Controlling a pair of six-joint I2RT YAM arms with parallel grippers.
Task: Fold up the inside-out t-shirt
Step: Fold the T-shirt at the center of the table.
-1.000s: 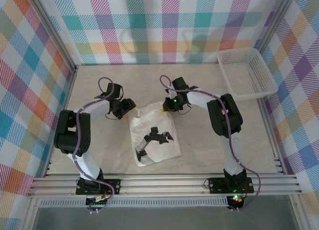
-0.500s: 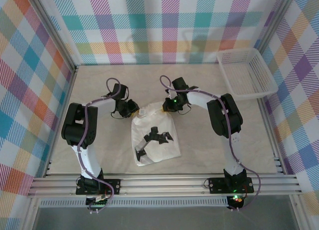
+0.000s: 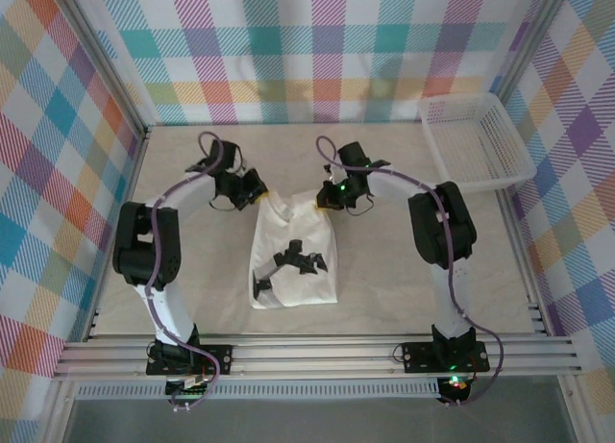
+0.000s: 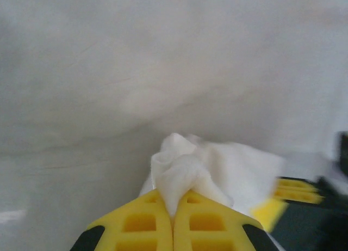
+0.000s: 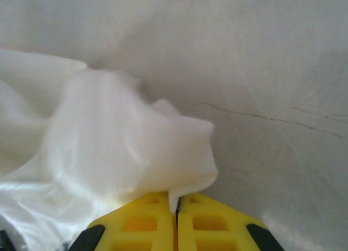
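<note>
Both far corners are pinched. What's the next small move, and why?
Probably lift both together a little. The left gripper and right gripper are each shut on a far corner of the t-shirt, whose near part still lies on the table, so raising frees that edge to fold nearward.

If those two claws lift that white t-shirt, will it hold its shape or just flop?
Probably flop: the t-shirt bunches into soft folds where the left gripper and right gripper pinch its far corners. It looks thin and light, so the middle would likely sag between them.
</note>
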